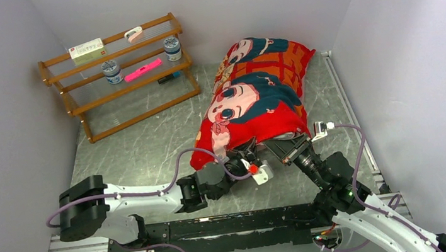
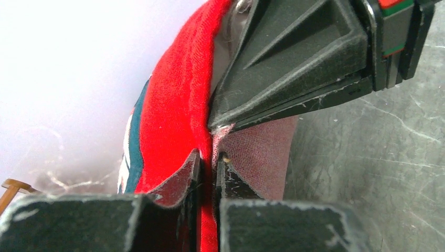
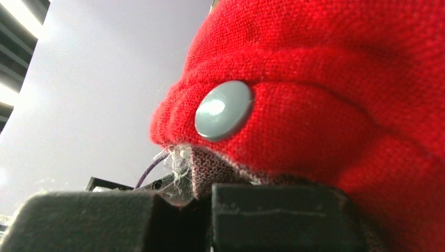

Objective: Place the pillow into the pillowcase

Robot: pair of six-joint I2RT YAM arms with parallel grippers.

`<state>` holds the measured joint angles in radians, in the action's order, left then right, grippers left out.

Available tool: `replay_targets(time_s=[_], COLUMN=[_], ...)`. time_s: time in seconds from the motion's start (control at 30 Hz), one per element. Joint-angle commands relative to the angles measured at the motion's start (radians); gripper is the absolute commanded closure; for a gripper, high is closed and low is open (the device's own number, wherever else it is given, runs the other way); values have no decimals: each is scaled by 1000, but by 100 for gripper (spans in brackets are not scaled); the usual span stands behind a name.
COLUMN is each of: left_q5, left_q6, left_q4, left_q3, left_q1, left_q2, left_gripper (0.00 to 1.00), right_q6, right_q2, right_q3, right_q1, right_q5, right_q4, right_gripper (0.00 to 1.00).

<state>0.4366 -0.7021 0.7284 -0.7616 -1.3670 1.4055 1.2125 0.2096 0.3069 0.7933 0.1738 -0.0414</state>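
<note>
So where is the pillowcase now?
In the top view the pillowcase lies right of centre on the table, right of the wooden rack, its near edge pinched by the left tool and right tool.

Plump red pillowcase [image 1: 254,97] lying slantwise on the grey table [image 1: 147,147], toward 1 o'clock from its middle.
It bulges full, with the pillow hidden inside, and its long axis runs from 7 o'clock up to 1 o'clock. The top face shows two cartoon girl faces with teal hair and an orange grid patch at the far end. At the 7 o'clock end the hem [image 2: 202,142] is bunched into folds. Its paler pinkish reverse shows there, and a round grey snap [image 3: 223,110] sits on the red knit.
</note>
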Motion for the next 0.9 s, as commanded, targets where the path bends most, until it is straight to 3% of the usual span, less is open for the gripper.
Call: replay_targets(time_s=[0.0,0.2,0.3,0.47,0.7,0.87], left_q5=[-47,-145,-108,-89,-87,-99], left_q6=[28,126,153,89,22,58], left_q4=[43,-86,-184,-121,-368,-440], left_q3=[-27,-64,-102,-42,-128,-180], left_q1=[9,37,37,37,40,49], left_q2=[-85,-146,-153,-198,-198,-178], left_gripper=[95,95,95,95,95,95], right_q6=[-32,-160,-173,-169,-197,-197], right_q2=[-15,6,40,72,104,115], right_q3=[35,110,132,122,146,140], right_q1=[4,4,4,4,4,4], right_q5=[5,33,27,-13,-57,-74], right_q4=[-95,-21,-15,-71,-87,-116], right_gripper=[100,100,100,100,100,100])
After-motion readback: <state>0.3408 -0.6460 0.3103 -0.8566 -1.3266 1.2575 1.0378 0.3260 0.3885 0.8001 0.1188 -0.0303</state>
